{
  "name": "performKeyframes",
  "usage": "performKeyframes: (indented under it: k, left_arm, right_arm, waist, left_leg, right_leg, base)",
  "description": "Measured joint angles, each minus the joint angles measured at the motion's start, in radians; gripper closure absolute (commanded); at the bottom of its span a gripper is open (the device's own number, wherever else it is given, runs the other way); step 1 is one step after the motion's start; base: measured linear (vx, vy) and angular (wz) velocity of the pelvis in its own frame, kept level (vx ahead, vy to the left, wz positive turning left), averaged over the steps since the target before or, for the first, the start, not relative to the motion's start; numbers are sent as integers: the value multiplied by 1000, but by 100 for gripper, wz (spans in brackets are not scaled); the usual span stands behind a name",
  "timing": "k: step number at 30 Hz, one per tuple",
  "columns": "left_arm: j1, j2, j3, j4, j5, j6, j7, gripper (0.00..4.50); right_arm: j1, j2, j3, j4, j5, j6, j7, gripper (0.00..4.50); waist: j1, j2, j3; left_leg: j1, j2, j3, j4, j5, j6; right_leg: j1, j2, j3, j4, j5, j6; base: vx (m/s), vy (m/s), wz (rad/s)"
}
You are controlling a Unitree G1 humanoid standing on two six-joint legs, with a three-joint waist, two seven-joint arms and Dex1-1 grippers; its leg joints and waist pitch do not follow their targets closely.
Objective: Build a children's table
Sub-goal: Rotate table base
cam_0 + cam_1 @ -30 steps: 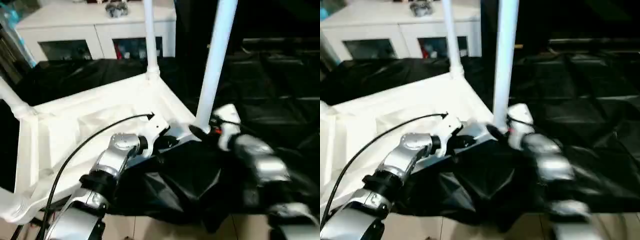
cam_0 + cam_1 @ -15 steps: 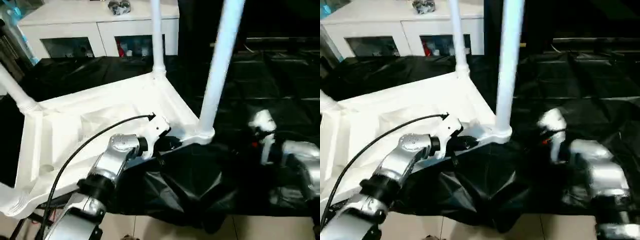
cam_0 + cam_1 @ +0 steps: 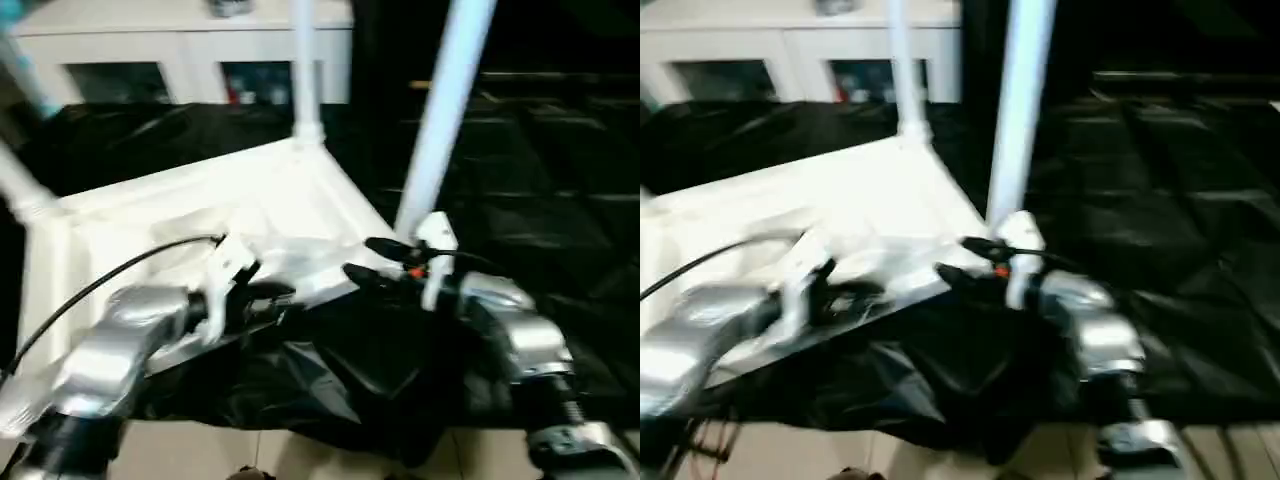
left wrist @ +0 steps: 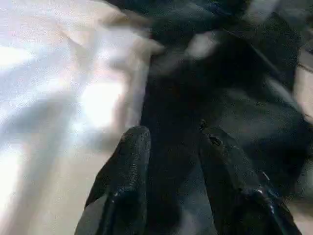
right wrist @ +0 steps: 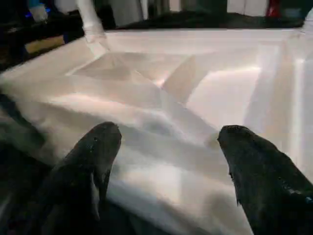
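Writing or brand marks cannot be read anywhere. Upturned white tabletop lies on the black-draped work table, legs upright at its corners. Right gripper spreads wide at the near corner; left gripper, fingers apart, hovers at the near edge.

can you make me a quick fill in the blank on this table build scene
1. The white table top lies upside down on a ____ cloth.
2. The legs already fitted point ____.
3. The right claw, at the top's near corner, has its fingers ____.
4. Behind the work table stands a ____ cabinet with glass doors.

Missing words: black; up; open; white
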Motion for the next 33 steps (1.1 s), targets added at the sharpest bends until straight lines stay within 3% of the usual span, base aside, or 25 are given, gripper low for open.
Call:
performKeyframes:
  k: [3, 6, 14, 26, 29, 33]
  left_arm:
    - [80, 37, -19, -70, 13, 27, 21, 209]
    - [94, 32, -14, -56, 81, 26, 124, 188]
    - [100, 24, -12, -60, 102, 27, 216, 121]
    - [66, 45, -5, -20, 112, -18, 255, 26]
    - [62, 45, -14, -5, 121, -33, 263, 16]
    - [43, 45, -29, 20, 146, -48, 283, 3]
  right_arm:
    - [-41, 84, -39, 68, -13, -32, -141, 84]
    - [-64, 143, -63, 133, -18, -66, -242, 84]
    - [-131, 174, -133, 270, -17, -120, -441, 84]
    - [-237, 71, -216, 462, -15, -202, -565, 84]
    - [-254, 26, -251, 504, -15, -218, -585, 84]
    - [-273, -18, -282, 541, -15, -230, -612, 84]
  waist:
    - [-3, -1, 0]
    - [-4, -1, 0]
    - [-4, -1, 0]
    - [10, 1, 1]
    - [22, 2, 1]
    - [23, 4, 0]
  left_leg:
    - [2, 0, 1, 0, 0, -2]
    - [3, 0, 1, 1, 2, -5]
    - [6, 3, -3, 2, 7, -12]
    - [4, 5, -5, 4, 9, -16]
    - [3, 5, -5, 4, 9, -16]
    - [3, 5, -5, 5, 10, -16]
  right_leg:
    - [1, 0, 1, 0, 1, -1]
    - [2, 0, 1, 3, 1, -2]
    - [1, 4, 1, 10, 2, -2]
    - [2, 9, 1, 11, 4, -1]
    - [2, 10, 1, 11, 4, -1]
    - [2, 11, 1, 12, 4, -2]
  base:
    - [0, 0, 0]
    - [0, 0, 0]
    - [0, 0, 0]
    - [0, 0, 0]
    - [0, 0, 0]
    - [0, 0, 0]
